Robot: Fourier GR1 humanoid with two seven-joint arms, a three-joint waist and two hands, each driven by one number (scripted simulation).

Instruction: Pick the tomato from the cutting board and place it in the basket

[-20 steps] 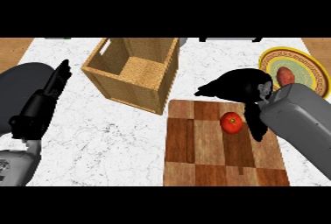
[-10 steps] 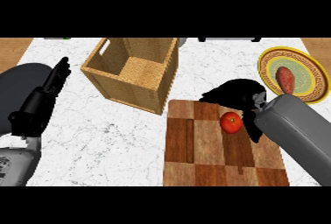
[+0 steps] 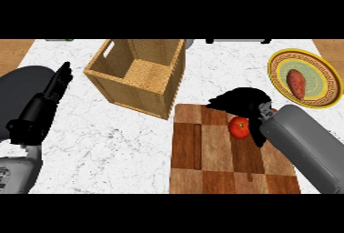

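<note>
A red tomato (image 3: 238, 128) lies on the upper right part of the wooden cutting board (image 3: 201, 154). My right hand (image 3: 243, 102) hangs just beyond and over the tomato, fingers spread toward the left and open, its thumb (image 3: 259, 138) down at the tomato's right side. The hand hides the tomato's far edge. The wicker basket (image 3: 114, 83) stands to the upper left of the board with nothing visible inside. At the left edge, my left hand (image 3: 48, 99) rests open with fingers up.
A yellow-rimmed plate (image 3: 321, 64) carrying a sweet potato (image 3: 295, 83) sits at the right, just beyond my right hand. White marble counter (image 3: 114, 145) stretches between the left arm and the board.
My right hand has come down and nearer, a little closer to the tomato. The tomato, basket and left hand have stayed put.
</note>
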